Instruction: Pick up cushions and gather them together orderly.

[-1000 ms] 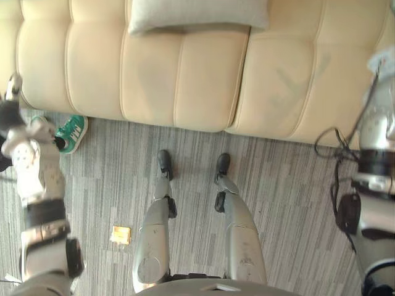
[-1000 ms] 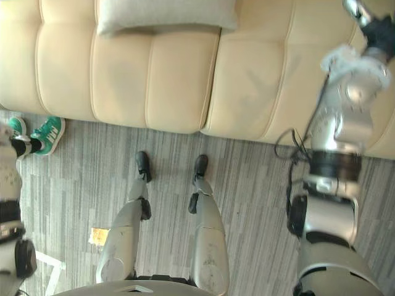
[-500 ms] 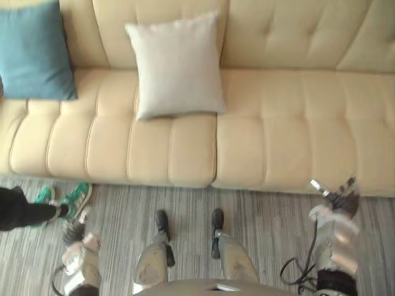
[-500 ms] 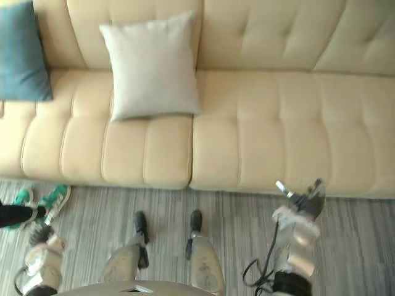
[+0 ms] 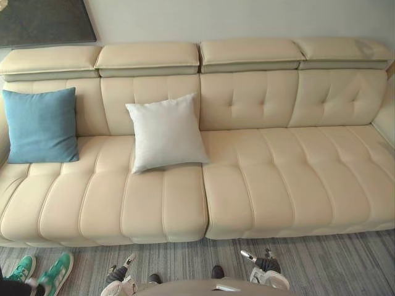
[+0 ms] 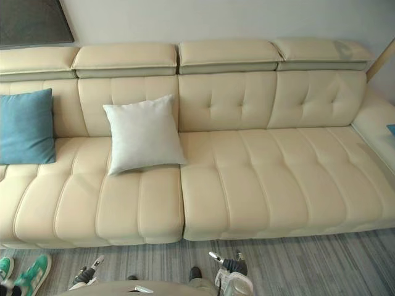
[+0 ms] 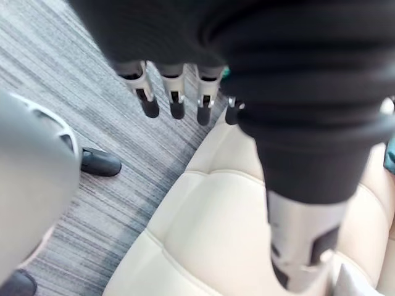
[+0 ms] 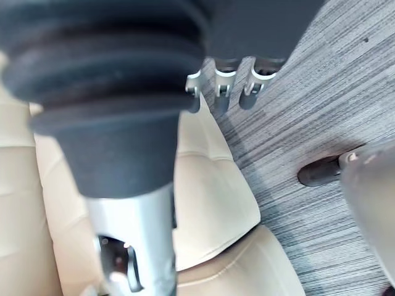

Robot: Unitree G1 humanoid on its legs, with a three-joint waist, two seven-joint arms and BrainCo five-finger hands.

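Hanging low over the grey striped carpet (image 5: 185, 265), just in front of the sofa, the left hand (image 5: 118, 279) and right hand (image 5: 264, 266) both hold nothing. The left wrist view shows the left fingers (image 7: 149, 102) straight with the thumb extended, and the right fingers (image 8: 222, 92) are likewise relaxed and uncurled. A person's green sneakers (image 5: 54, 272) stand on the carpet to the robot's left. Beyond lies the cream tufted leather sofa (image 5: 290, 179). On its left seat section the white cushion (image 5: 165, 131) leans tilted against the backrest. The blue cushion (image 5: 41, 125) stands upright against the backrest at the far left end, apart from the white one. A dark framed panel (image 5: 43, 21) hangs on the wall behind.
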